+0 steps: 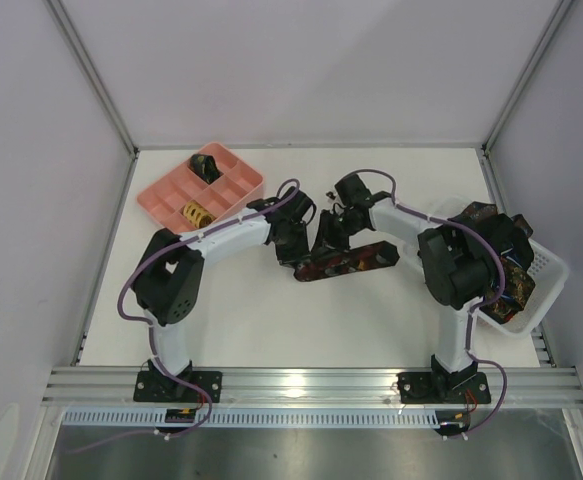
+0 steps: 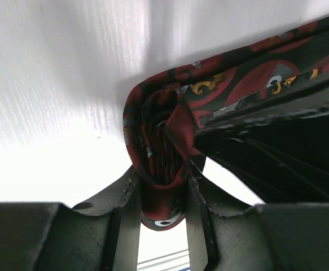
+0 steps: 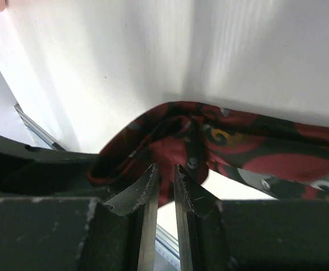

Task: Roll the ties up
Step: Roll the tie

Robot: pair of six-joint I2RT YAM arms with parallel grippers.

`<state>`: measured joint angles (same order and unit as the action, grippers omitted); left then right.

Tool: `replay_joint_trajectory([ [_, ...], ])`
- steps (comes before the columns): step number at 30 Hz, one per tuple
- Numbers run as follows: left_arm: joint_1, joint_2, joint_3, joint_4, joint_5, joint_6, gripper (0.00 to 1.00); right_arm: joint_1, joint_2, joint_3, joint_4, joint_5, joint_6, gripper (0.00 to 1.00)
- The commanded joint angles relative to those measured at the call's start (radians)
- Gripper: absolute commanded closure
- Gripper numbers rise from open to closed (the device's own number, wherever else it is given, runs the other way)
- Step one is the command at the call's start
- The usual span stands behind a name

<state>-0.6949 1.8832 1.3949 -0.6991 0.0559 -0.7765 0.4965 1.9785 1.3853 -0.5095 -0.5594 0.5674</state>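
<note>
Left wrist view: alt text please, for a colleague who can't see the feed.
The left gripper holds the coiled end of a red-patterned tie between its two fingers. The unrolled length runs off to the upper right over the white table, beside an unidentified dark object.

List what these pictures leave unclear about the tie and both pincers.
- Top view: the rolled end of the tie is hidden beneath the left arm and right arm.
- Right wrist view: whether the right pincer pinches fabric, or fabric merely lies behind its gap, cannot be told.
- Left wrist view: the tie's length is cut off by the right edge.
- Top view: the white basket is partly covered by the right arm.
</note>
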Motion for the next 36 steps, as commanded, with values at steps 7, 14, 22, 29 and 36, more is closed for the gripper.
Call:
replay_joint_trajectory([
  [7,-0.005,-0.024,0.042,-0.082,-0.054,0.017,0.70,0.007,-0.066,-0.066,-0.020,0.003,-0.054,0.84],
  [14,-0.006,-0.047,0.006,-0.071,-0.054,0.003,0.70,0.054,-0.023,-0.084,0.083,-0.031,-0.020,0.98],
  [22,-0.006,-0.102,-0.031,-0.077,-0.054,-0.010,0.67,0.116,0.068,-0.046,0.204,-0.122,0.072,0.99],
  [29,-0.005,-0.154,-0.039,-0.094,-0.047,-0.030,0.67,0.148,0.105,-0.043,0.339,-0.227,0.164,1.00],
  [36,-0.006,-0.122,-0.030,-0.085,0.015,-0.043,0.81,0.131,0.117,-0.051,0.373,-0.269,0.218,1.00],
])
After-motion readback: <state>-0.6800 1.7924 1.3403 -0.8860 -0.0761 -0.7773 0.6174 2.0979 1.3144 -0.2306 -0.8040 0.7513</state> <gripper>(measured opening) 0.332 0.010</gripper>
